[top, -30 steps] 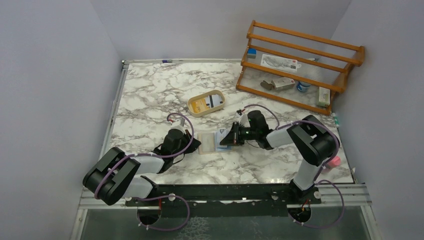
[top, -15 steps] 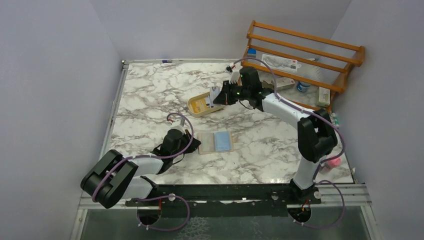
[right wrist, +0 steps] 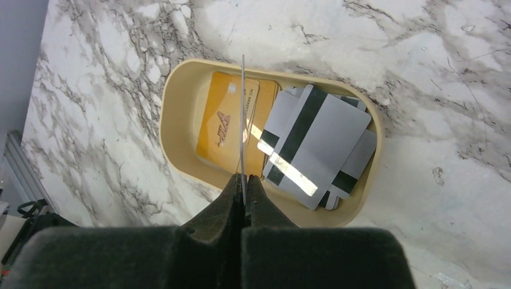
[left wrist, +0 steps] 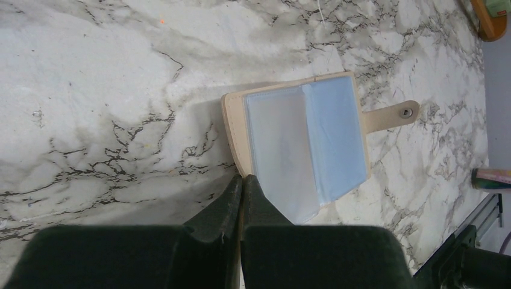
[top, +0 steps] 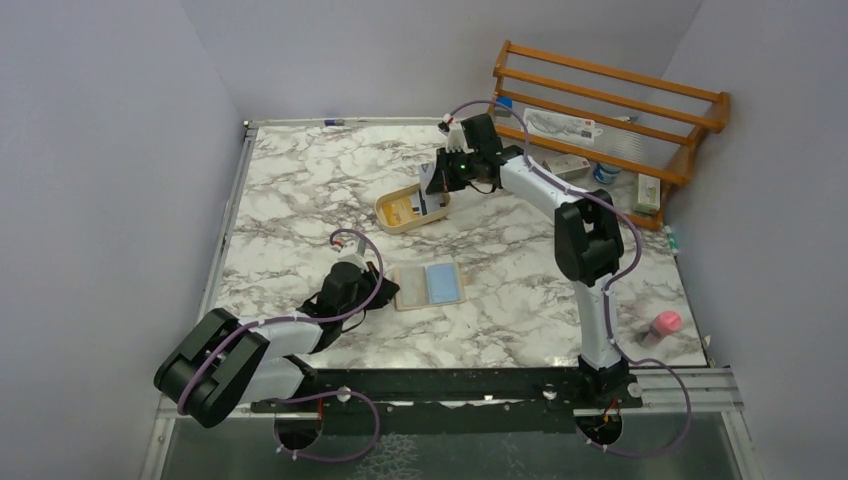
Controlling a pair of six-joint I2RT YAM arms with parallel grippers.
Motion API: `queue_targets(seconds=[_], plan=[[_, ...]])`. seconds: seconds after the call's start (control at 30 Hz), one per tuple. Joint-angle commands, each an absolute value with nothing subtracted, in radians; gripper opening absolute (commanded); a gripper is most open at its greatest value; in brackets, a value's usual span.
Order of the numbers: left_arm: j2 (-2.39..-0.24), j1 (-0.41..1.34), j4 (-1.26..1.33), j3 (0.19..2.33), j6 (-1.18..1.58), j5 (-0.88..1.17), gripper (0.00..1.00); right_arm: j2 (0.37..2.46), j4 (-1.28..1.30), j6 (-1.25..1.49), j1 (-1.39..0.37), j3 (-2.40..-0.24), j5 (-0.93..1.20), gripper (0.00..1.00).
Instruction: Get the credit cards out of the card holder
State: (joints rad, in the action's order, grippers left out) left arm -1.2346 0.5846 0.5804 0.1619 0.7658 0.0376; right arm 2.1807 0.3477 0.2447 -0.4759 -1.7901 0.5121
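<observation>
The tan card holder (top: 408,288) lies open on the marble table, with a light blue plastic sleeve (top: 446,284) in its right half. In the left wrist view the holder (left wrist: 234,117), its tab pointing right, shows the blue sleeve (left wrist: 336,129) and a pale clear sleeve. My left gripper (top: 384,291) (left wrist: 242,180) is shut on the holder's near edge. My right gripper (top: 434,188) (right wrist: 243,182) is shut on a thin credit card (right wrist: 243,120), seen edge-on above the oval beige tray (right wrist: 173,123) (top: 392,222).
The tray holds an orange card (right wrist: 224,120) and several grey cards with black stripes (right wrist: 313,144). A wooden rack (top: 610,120) with small items stands at the back right. A pink object (top: 665,322) lies near the front right edge.
My right gripper has carried a card from the card holder up and back to above the beige tray, its arm now stretched out. My left gripper stays on the holder.
</observation>
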Motion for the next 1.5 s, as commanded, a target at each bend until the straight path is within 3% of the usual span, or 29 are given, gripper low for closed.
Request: queue_targets(seconds=[0.0, 0.67, 0.73, 0.87, 0.97, 1.47], plan=[[-1.218, 0.584, 0.570, 0.166, 0.752, 0.051, 0.00, 2.241, 0.431, 0.195, -0.470, -1.851, 0.494, 0.01], [-1.225, 0.582, 0.554, 0.181, 0.749, 0.049, 0.00, 2.315, 0.479, 0.151, -0.469, -1.886, 0.470, 0.02], [-1.227, 0.583, 0.554, 0.182, 0.749, 0.049, 0.00, 2.314, 0.484, 0.147, -0.469, -1.889, 0.464, 0.05], [-1.227, 0.583, 0.554, 0.181, 0.747, 0.049, 0.00, 2.306, 0.500, 0.135, -0.468, -1.893, 0.438, 0.33], [-1.225, 0.582, 0.554, 0.179, 0.748, 0.049, 0.00, 2.292, 0.506, 0.129, -0.468, -1.896, 0.412, 0.46], [-1.196, 0.582, 0.526, 0.195, 0.739, 0.051, 0.00, 2.138, 0.534, 0.120, -0.469, -1.979, 0.266, 0.47]])
